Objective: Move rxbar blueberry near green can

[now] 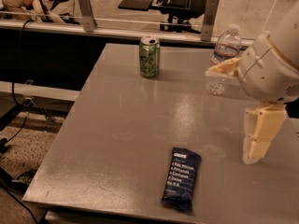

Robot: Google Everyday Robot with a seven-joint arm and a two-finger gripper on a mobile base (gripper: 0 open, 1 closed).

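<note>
The rxbar blueberry, a flat dark navy wrapper with white text, lies near the front edge of the grey table, lengthwise toward me. The green can stands upright at the table's far side, left of centre. My gripper hangs above the table's right side, to the right of and above the bar, touching nothing. Its two cream fingers are spread wide apart: one points down, the other points left in front of the water bottle. It holds nothing.
A clear plastic water bottle stands at the far right of the table, partly hidden by my gripper. A rail with metal posts runs behind the table. Cables and a lower shelf lie to the left.
</note>
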